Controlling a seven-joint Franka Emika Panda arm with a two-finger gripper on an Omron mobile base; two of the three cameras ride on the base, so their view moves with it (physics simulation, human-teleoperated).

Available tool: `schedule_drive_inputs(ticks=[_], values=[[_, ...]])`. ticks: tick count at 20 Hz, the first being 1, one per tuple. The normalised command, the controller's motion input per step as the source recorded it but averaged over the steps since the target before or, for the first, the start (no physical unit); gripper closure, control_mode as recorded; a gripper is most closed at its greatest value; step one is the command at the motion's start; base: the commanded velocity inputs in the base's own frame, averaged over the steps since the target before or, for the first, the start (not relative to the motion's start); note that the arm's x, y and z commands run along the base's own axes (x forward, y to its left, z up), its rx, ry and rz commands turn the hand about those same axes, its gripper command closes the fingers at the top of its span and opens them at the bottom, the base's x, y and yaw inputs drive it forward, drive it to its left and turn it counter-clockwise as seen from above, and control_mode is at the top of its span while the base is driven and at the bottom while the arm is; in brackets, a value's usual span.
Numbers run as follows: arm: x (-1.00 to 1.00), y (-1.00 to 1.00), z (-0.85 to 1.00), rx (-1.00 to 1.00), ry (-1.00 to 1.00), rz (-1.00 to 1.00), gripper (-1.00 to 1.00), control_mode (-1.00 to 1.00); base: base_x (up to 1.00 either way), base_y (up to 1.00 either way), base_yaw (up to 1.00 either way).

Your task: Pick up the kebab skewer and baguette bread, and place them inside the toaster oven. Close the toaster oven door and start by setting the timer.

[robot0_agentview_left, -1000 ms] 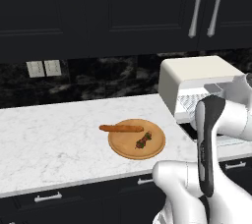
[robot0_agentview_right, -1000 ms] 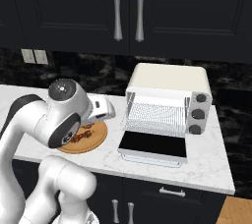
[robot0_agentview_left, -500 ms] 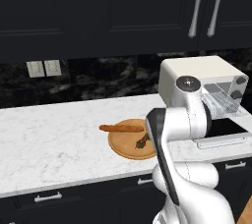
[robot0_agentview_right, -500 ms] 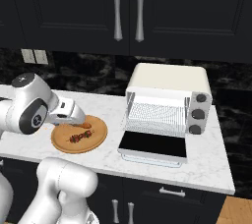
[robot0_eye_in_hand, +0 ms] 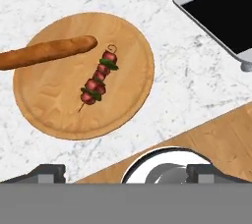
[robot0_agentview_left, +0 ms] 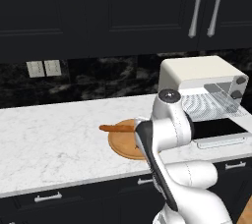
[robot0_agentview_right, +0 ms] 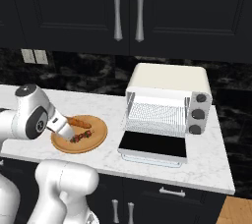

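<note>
The kebab skewer (robot0_eye_in_hand: pixel 99 81) lies near the middle of the round wooden plate (robot0_eye_in_hand: pixel 49 105), with dark red chunks and green bits. The baguette bread (robot0_eye_in_hand: pixel 47 52) rests across the plate's far edge and juts past its rim. My gripper (robot0_eye_in_hand: pixel 127 171) hovers above the plate's near edge, open wide and holding nothing. From the right base view the gripper (robot0_agentview_right: pixel 70 134) hangs over the skewer (robot0_agentview_right: pixel 81 136), beside the baguette (robot0_agentview_right: pixel 78 121). The cream toaster oven (robot0_agentview_right: pixel 170 83) stands to the right, and its door (robot0_agentview_right: pixel 153 144) lies open and flat on the counter.
The plate (robot0_agentview_left: pixel 120 145) sits close to the marble counter's front edge (robot0_agentview_left: pixel 59 181). My own arm covers the plate's right half in the left base view. Grey knobs (robot0_agentview_right: pixel 199 114) line the oven's right front. Dark cabinets hang overhead, and wall outlets (robot0_agentview_left: pixel 43 68) sit on the backsplash.
The arm has swung left and down until the hand is over the plate. The gripper went from shut to open wide. Food and oven have not moved.
</note>
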Motion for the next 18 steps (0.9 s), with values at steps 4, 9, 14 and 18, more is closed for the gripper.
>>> schedule_drive_inputs(ticks=[4,9,14,18], values=[[0.56,0.04,-0.31,0.16,0.08,-0.15,-1.00,-1.00,0.00,0.00,0.00],[0.34,0.34,-0.19,0.01,0.14,-0.09,-1.00,-1.00,0.00,0.00,0.00],[0.23,0.19,-0.16,0.00,0.16,-0.04,-1.00,-1.00,0.00,0.00,0.00],[0.28,0.00,-0.10,0.00,0.05,-0.01,-1.00,-1.00,0.00,0.00,0.00]])
